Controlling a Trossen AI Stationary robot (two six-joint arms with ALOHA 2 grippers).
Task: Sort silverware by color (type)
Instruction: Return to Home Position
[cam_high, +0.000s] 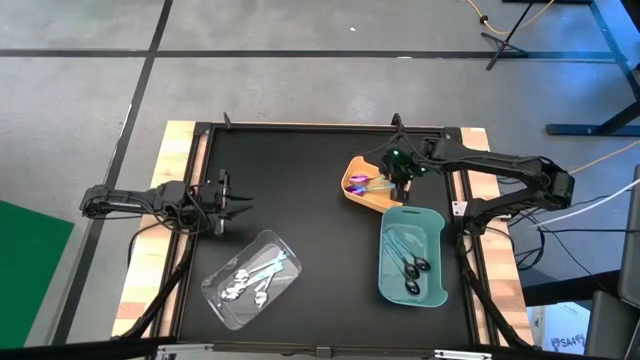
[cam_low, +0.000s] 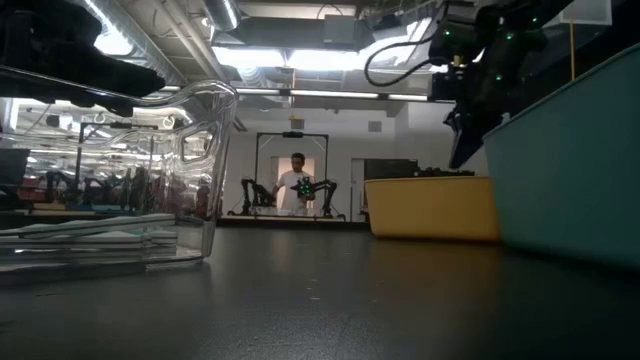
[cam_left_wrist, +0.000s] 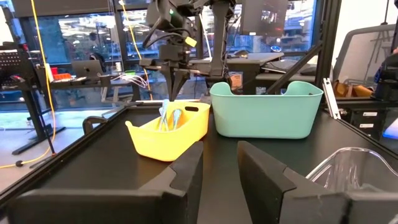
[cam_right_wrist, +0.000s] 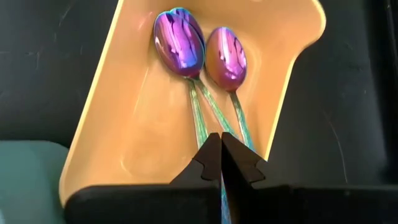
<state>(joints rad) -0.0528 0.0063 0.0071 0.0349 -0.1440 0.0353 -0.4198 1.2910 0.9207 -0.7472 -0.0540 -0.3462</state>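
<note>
Two iridescent blue-purple spoons (cam_right_wrist: 202, 53) lie in the yellow tray (cam_high: 362, 187) at the table's far right, heads toward its left end. My right gripper (cam_right_wrist: 221, 146) hangs over that tray, pointing steeply down, shut on a thin iridescent handle. Silver spoons (cam_high: 248, 280) lie in the clear tray (cam_high: 282, 243) at the near left. Dark-headed utensils with teal handles (cam_high: 410, 265) lie in the teal tray (cam_high: 438, 290) at the near right. My left gripper (cam_high: 243, 205) waits open and level at the table's left side. My right gripper pinches a spoon's thin handle (cam_right_wrist: 216, 129) between its two fingers, coming from above and slanting down. A blue-green strip of it shows in the seam between the fingers. The spoon runs down into the yellow tray; its head rests there.
The yellow and teal trays stand close together on the right. Bare black mat (cam_high: 300, 170) lies between the left arm and the trays. Raised black rails (cam_high: 180, 140) border the mat. A person (cam_low: 297, 185) stands far off in the room behind.
</note>
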